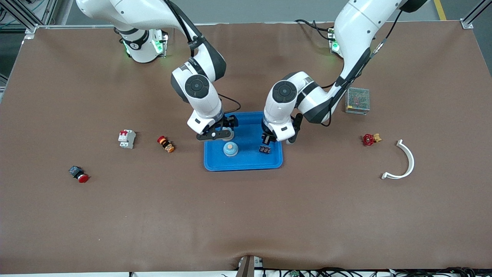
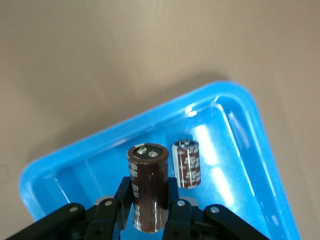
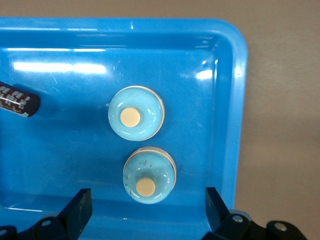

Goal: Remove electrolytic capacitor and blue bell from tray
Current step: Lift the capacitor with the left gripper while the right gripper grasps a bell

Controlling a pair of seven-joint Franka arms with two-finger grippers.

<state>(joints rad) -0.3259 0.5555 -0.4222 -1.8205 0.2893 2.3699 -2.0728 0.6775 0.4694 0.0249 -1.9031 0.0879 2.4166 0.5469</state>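
A blue tray (image 1: 215,163) lies mid-table. My left gripper (image 2: 148,200) is over the tray's left-arm end, shut on an upright brown capacitor (image 2: 147,185). A second capacitor (image 2: 186,163) lies in the tray just nearer the front camera (image 1: 264,149). My right gripper (image 3: 148,200) hangs open over the tray's right-arm end, its fingers (image 3: 80,205) wide apart either side of a light-blue bell (image 3: 149,175) without touching it. Another bell (image 3: 135,113) sits nearer the front camera (image 1: 230,149).
Toward the right arm's end lie a white breaker (image 1: 126,139), an orange part (image 1: 165,144) and a red push button (image 1: 78,174). Toward the left arm's end are a red valve (image 1: 370,139), a white curved piece (image 1: 403,161) and a mesh box (image 1: 357,100).
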